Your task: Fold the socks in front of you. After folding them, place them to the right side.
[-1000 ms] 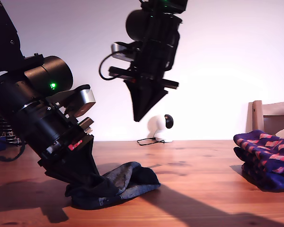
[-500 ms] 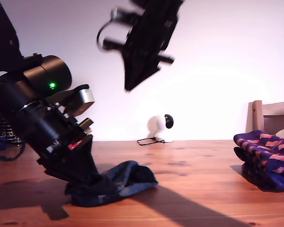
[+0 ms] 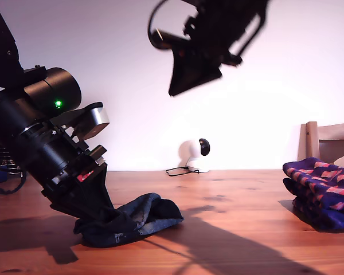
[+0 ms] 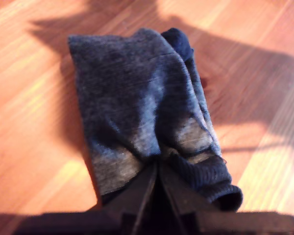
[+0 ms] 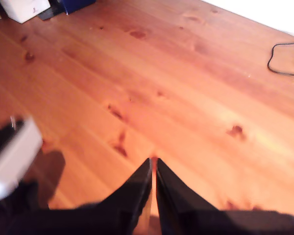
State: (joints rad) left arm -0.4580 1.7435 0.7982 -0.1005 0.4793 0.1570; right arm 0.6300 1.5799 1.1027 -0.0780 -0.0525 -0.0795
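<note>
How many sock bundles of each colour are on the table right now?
Dark grey-blue sock bundle: 1, pinched by my first gripper.
Purple-and-pink checked bundles: 2 as far as shows, stacked at the exterior view's right.
Total: 3.

Setting: a home room. Pine tabletop [image 3: 235,229], wooden chair [image 3: 331,140] behind it, plain white wall [image 3: 114,51]. Small white camera [image 3: 194,154] with cable at the wall.

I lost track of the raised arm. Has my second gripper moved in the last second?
Yes. My second gripper has swung toward the exterior view's right and higher, relative to the white round device by the wall.
</note>
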